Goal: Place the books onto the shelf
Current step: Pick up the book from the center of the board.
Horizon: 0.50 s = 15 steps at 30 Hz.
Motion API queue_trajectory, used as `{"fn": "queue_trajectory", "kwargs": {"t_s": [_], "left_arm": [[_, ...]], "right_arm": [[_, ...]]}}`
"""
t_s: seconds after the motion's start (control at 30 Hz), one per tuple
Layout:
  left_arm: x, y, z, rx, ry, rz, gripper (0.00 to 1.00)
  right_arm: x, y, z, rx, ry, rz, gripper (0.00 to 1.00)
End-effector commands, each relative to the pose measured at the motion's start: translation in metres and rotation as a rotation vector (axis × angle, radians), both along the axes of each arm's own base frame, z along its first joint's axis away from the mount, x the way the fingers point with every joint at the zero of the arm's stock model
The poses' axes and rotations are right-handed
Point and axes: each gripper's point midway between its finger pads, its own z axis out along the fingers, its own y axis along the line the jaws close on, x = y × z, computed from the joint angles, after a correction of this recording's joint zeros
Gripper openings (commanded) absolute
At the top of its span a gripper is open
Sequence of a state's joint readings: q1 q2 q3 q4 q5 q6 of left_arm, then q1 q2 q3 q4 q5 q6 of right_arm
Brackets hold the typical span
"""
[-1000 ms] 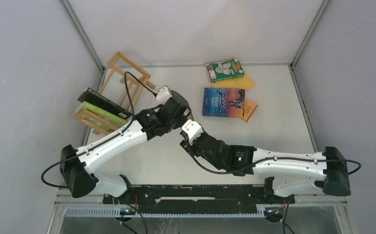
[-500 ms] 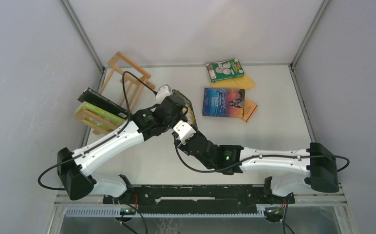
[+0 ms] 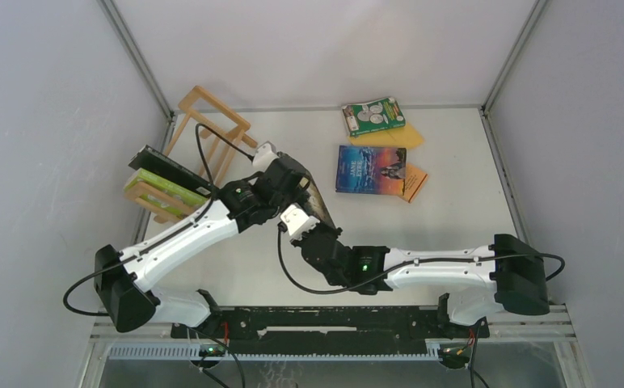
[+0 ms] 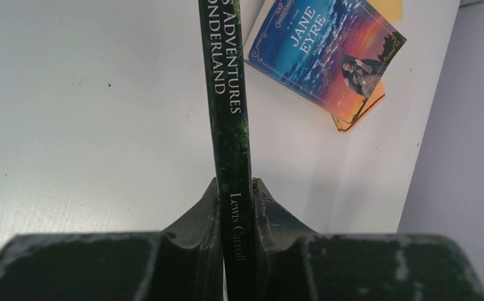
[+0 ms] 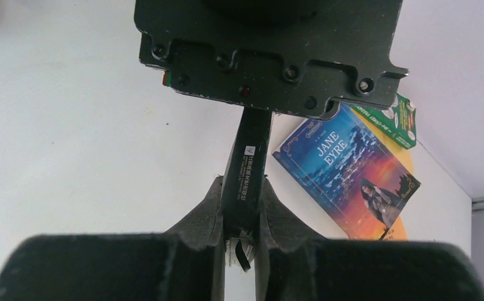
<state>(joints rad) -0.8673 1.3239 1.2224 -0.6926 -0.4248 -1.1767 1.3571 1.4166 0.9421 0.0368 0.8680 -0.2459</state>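
While both arms share one book, I read this as a handover | left gripper point(image 4: 234, 188) clamps the spine of the thin dark-green paperback point(image 4: 224, 94), upright above mid-table | right gripper point(image 5: 242, 191) pinches the bottom end of the same spine (probably a regrip for shelving) | light-wood slatted shelf point(image 3: 200, 90) far-left, well apart

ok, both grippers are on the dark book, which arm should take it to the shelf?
Left. The left gripper clamps the dark book by its spine, and the shelf stands on that arm's side. The right gripper pinches it too but would probably have to reach across.
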Motion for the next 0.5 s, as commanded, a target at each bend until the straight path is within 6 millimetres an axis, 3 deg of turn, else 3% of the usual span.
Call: {"fn": "queue_trajectory", "kwargs": {"t_s": [0.0,0.2,0.37,0.47], "left_arm": [[-0.009,-0.010,0.040,-0.102,-0.097,-0.077,0.20],[-0.004,0.019,0.044,-0.155,-0.112,-0.009,0.58],[0.003,0.040,0.048,-0.212,-0.121,0.016,0.71],[0.008,0.045,0.051,-0.225,-0.113,-0.006,0.74]], "right_arm": [[-0.003,0.010,0.032,0.143,-0.006,0.055,0.00],[-0.012,0.003,0.047,0.178,-0.020,0.115,0.00],[-0.020,0.002,0.056,0.186,-0.024,0.165,0.00],[-0.025,0.003,0.062,0.189,-0.042,0.190,0.00]]}}
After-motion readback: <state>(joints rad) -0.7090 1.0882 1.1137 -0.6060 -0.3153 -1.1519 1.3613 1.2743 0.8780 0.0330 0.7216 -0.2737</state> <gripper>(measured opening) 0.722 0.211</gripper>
